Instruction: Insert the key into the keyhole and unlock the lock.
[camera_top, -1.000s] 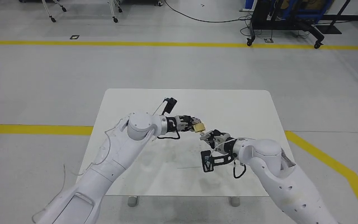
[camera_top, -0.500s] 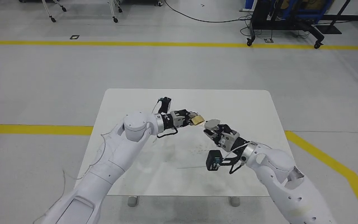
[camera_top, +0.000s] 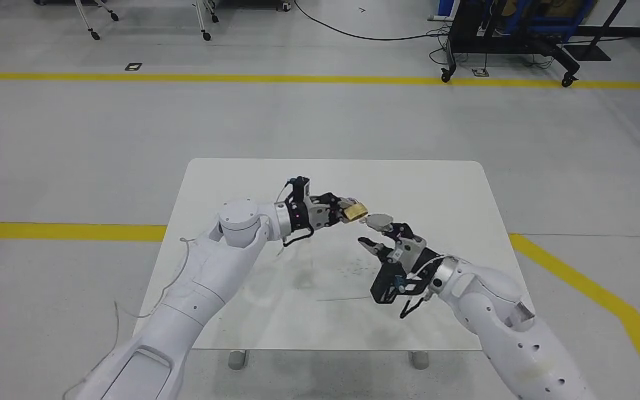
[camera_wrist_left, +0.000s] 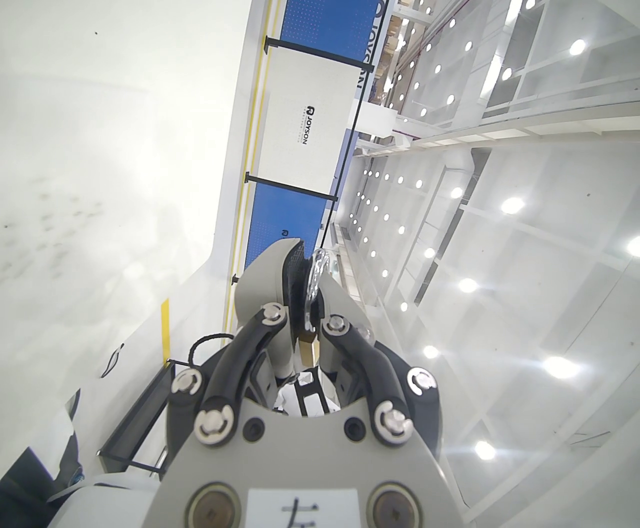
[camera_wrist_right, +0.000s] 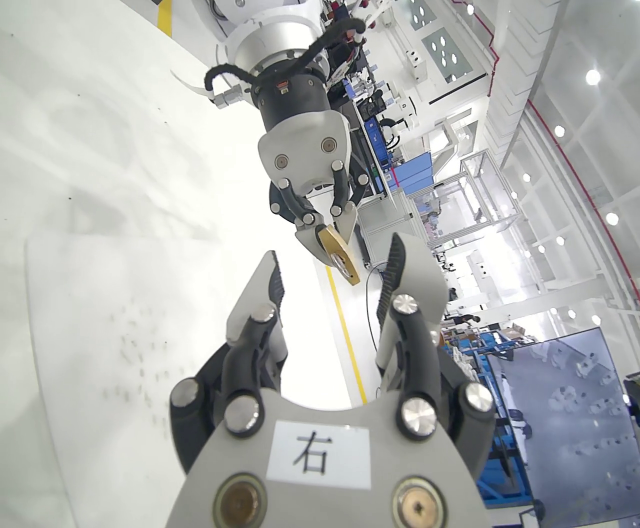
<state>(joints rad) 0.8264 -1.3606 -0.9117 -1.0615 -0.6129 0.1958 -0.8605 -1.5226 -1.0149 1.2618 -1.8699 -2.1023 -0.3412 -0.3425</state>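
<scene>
**Item count:** one table (camera_top: 230, 190), one lock (camera_top: 354, 212), two grippers.

**Left gripper** (camera_top: 343, 209)
- Position: above the middle of the table, lifted off its surface.
- State: the jaws are closed almost completely and clamp the lock between both fingers.
- In the left wrist view the left gripper (camera_wrist_left: 307, 270) shows a strip of the brass lock (camera_wrist_left: 308, 350) deep between the fingers. A shiny metal piece (camera_wrist_left: 317, 270) shows near the fingertips. Whether that piece is the shackle or a key cannot be told.

**Lock**
- Position: held in the air, clear of the table, projecting beyond the tips of the left gripper towards the right gripper.
- In the right wrist view the lock (camera_wrist_right: 330, 242) hangs tilted from the left gripper (camera_wrist_right: 327, 227). One silver round part (camera_wrist_right: 342, 262) sits on its brass face. Whether a key sits in that part cannot be told.

**Right gripper** (camera_top: 375, 235)
- Position: near the lock, facing it, and apart from it.
- State: the jaws are spread wide, with nothing between them. In the right wrist view the two toothed fingers (camera_wrist_right: 272, 280) of the right gripper (camera_wrist_right: 334, 252) frame the lock from a distance without contact.
</scene>
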